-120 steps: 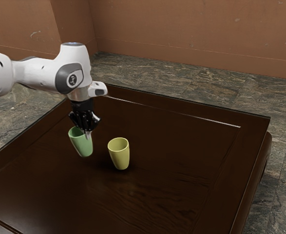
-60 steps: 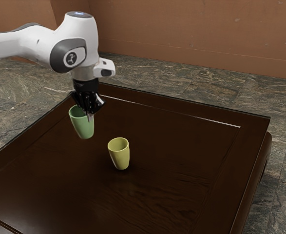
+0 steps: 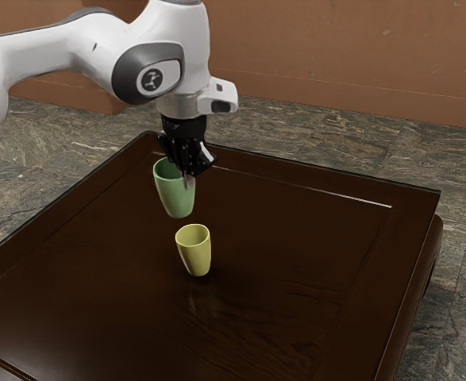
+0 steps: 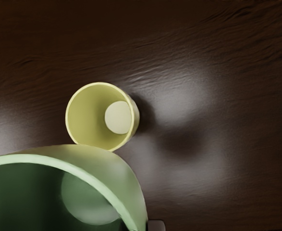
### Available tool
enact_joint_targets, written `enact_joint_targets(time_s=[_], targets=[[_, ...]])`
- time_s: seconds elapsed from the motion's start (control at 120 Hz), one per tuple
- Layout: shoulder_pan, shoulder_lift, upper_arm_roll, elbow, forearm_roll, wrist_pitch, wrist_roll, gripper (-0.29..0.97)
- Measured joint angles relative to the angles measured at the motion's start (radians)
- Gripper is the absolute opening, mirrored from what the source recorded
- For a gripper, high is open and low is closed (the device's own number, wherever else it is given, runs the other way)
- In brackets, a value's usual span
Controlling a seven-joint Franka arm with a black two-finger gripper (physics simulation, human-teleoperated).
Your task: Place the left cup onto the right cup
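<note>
Two cups logged. Item one: pale green tapered cup [image 3: 175,195], clear of the dark wooden table [image 3: 312,262], slightly tilted, its rim clenched between the fingers of my black two-finger gripper [image 3: 187,173]; it hangs just above item two, offset toward the exterior view's left. Item two: yellow-green tapered cup [image 3: 194,249], upright on the table, mouth up, untouched by the green one.

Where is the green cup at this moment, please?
In the exterior view the green cup hangs in the gripper, clear of the table, just above the yellow cup and slightly toward that view's left.
</note>
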Motion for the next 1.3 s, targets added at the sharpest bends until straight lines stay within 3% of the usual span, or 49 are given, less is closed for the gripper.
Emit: enact_joint_targets(time_s=[1.3], targets=[[0.085, 0.282, 0.01, 0.168, 0.012, 0.035, -0.038, -0.09]])
